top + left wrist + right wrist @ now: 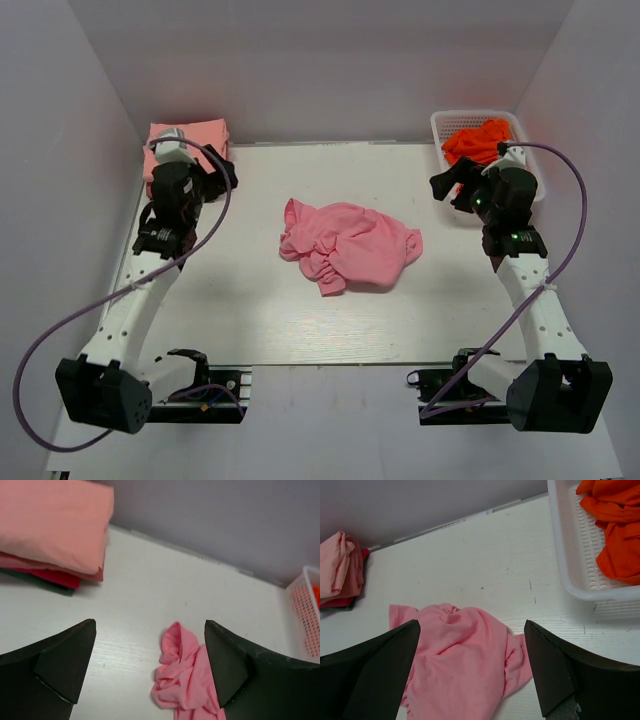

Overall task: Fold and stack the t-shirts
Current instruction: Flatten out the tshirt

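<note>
A rose-pink t-shirt (pixel 348 243) lies crumpled at the middle of the table; it also shows in the left wrist view (pixel 186 677) and the right wrist view (pixel 457 665). A stack of folded shirts (pixel 190 135), salmon-peach on top, sits at the back left, also seen in the left wrist view (pixel 50 525). Orange-red shirts (pixel 478 140) lie in the white basket (pixel 445 125). My left gripper (pixel 222 176) is open and empty beside the stack. My right gripper (pixel 447 186) is open and empty by the basket.
White walls close in the table at the back and both sides. The basket (pixel 570 555) stands at the back right corner. Purple cables loop from both arms. The arm bases sit at the near edge.
</note>
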`<act>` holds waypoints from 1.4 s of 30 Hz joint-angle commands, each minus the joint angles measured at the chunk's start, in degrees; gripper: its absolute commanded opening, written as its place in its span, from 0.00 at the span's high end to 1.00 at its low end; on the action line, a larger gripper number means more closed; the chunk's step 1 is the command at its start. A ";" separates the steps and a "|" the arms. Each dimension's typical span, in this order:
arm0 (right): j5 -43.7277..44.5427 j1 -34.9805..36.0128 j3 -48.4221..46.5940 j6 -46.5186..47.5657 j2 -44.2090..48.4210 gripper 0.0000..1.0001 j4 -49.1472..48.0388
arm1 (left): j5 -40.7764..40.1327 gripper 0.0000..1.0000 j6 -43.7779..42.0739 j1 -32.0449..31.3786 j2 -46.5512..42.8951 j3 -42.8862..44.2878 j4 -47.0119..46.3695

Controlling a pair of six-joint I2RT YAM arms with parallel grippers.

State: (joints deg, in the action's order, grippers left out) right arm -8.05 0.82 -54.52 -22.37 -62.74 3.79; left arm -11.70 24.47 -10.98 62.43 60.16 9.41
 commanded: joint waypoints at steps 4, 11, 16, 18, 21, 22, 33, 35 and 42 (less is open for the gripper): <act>-0.55 -0.12 1.18 3.79 -2.37 0.10 -0.89 | 13.09 0.00 -1.62 -0.44 9.18 2.15 2.73; -7.84 0.76 -7.86 9.27 -14.06 0.10 6.20 | 23.83 0.00 -3.99 -1.76 32.81 16.37 9.48; -8.82 3.92 -18.68 11.65 -29.43 0.10 12.55 | 23.58 0.00 -5.31 -5.88 47.58 28.68 14.92; -9.00 6.38 -22.46 12.44 -33.14 0.10 12.73 | 19.54 0.04 -5.31 -6.76 53.82 34.28 19.93; -6.37 9.46 -26.85 13.58 -38.85 0.10 13.78 | 17.77 0.07 -5.31 -8.17 59.80 39.49 23.72; -3.66 9.99 -28.60 13.76 -42.08 0.10 14.83 | 17.77 0.12 -5.92 -8.96 60.69 40.20 24.42; 15.78 12.36 -25.46 13.58 -45.63 0.10 20.63 | 9.77 1.00 -5.22 -10.29 63.51 39.87 27.77; 15.00 12.54 -23.97 13.76 -46.76 0.10 21.52 | 9.77 1.00 -5.22 -10.29 61.94 38.20 26.46; 6.84 12.72 -20.63 14.11 -47.12 0.17 18.11 | 10.65 1.00 -4.69 -10.29 56.14 33.89 23.90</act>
State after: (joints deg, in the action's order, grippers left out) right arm 2.90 13.21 -75.94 -8.56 -110.32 24.23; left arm -0.14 19.38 -21.41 124.68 95.50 34.33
